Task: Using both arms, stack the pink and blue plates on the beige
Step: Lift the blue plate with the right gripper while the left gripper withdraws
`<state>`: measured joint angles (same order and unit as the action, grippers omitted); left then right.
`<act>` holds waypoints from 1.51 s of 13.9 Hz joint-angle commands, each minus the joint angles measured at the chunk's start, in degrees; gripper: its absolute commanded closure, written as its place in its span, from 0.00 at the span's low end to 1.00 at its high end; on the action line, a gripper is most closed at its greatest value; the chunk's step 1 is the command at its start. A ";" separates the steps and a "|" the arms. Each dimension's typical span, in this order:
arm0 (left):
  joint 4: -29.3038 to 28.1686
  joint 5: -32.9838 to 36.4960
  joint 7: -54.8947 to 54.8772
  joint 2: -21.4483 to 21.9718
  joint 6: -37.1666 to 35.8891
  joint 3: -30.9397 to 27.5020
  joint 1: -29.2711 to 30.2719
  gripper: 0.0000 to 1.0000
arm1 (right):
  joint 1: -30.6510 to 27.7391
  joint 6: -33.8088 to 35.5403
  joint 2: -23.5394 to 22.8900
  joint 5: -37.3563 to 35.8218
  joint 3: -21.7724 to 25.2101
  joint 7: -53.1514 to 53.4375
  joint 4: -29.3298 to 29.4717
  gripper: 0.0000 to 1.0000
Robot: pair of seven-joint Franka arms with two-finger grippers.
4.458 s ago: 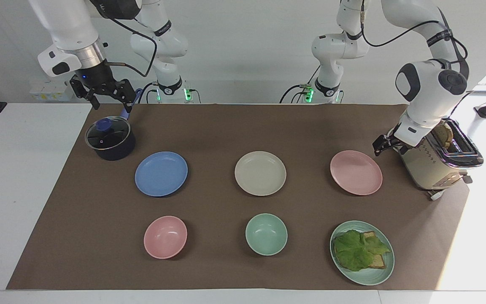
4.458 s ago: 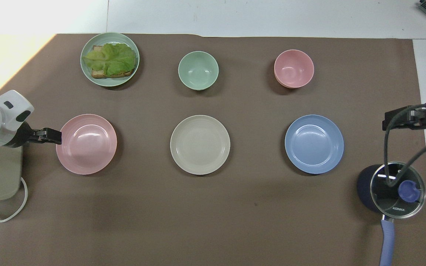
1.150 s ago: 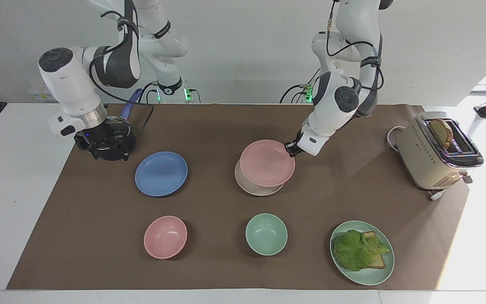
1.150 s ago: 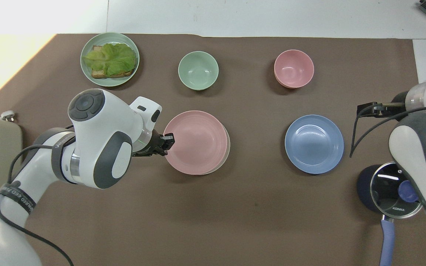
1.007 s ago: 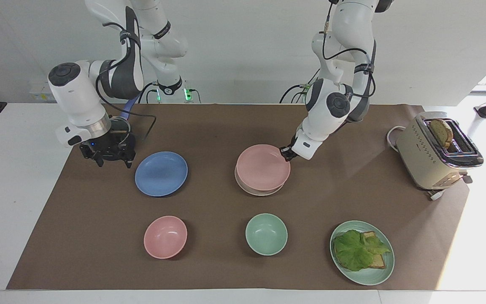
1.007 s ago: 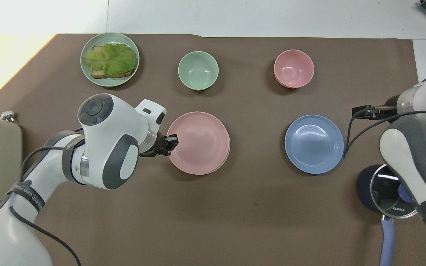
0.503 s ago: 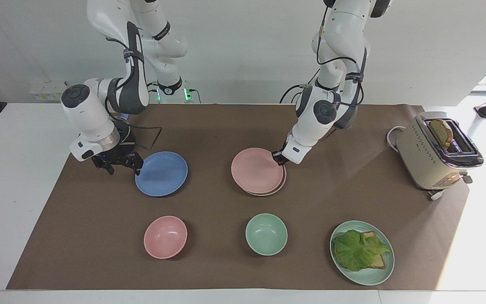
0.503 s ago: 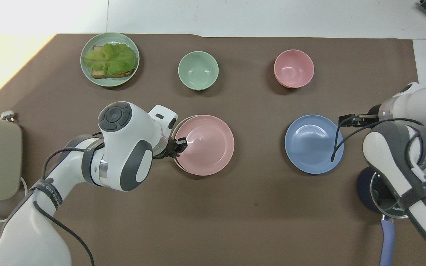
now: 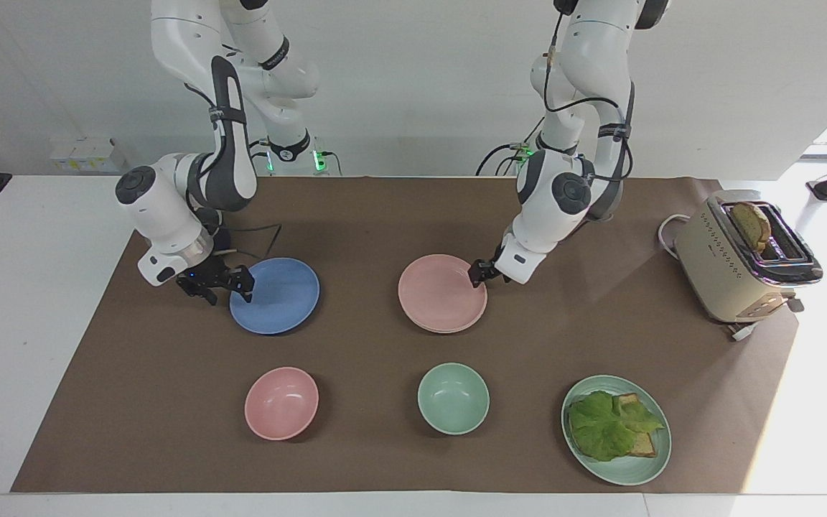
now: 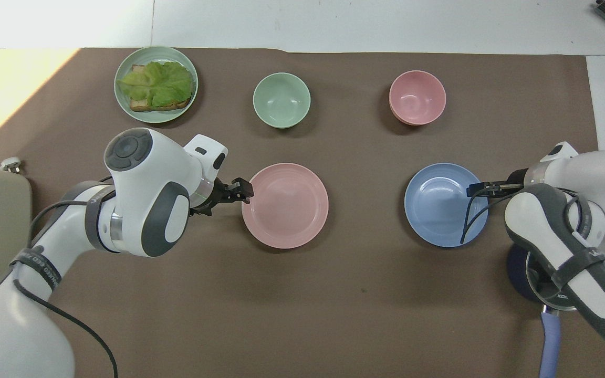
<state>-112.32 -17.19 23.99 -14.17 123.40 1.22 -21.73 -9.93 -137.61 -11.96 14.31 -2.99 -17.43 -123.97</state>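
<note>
Pink plate (image 9: 442,293) (image 10: 285,205): shallow, round, matte pastel pink, faint concentric rings inside the rim. It sits squarely on the beige plate (image 9: 429,328), of which only a thin cream sliver shows under the pink rim in the facing view; the overhead view hides it altogether. The stack lies mid-table.

Left gripper (image 9: 477,273) (image 10: 241,190): at the pink plate's rim, on the edge toward the left arm's end of the table. Fingers spread, nothing between them; whether a tip touches the rim I cannot tell.

Blue plate (image 9: 275,295) (image 10: 446,205): same size and shape, medium blue, matte, flat on the brown mat (image 9: 385,445) toward the right arm's end, well apart from the stack.

Right gripper (image 9: 230,282) (image 10: 478,189): low at the blue plate's rim, on the edge toward the right arm's end of the table. Fingers apart, straddling the rim area; a grip on the plate cannot be made out, and the plate lies level.

Farther from the robots than both grippers, in a row: pink bowl (image 9: 281,403), green bowl (image 9: 453,398), pale green plate with lettuce and bread (image 9: 616,429). Toaster (image 9: 744,258) with a slice in its slot stands at the left arm's end. A dark pot with a glass lid (image 10: 557,281) sits under the right arm's forearm.
</note>
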 commanded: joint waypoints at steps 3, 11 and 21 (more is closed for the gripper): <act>8.08 11.11 -11.22 1.86 -9.05 0.01 10.29 0.00 | -1.58 -0.82 0.44 3.96 -0.61 -4.54 -1.71 0.48; 21.17 17.80 -20.39 7.39 -22.92 -0.25 18.48 0.00 | -1.06 4.80 4.30 10.74 -0.52 -6.83 0.13 1.00; 21.01 17.45 -21.71 12.41 -26.02 -0.25 19.97 0.00 | 14.83 7.09 6.51 8.03 -0.97 12.72 7.42 1.00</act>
<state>-91.10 -0.68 2.94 -2.10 98.14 0.50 -2.37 0.88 -130.39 -4.22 23.49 -4.08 -11.40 -118.63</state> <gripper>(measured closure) 0.000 0.952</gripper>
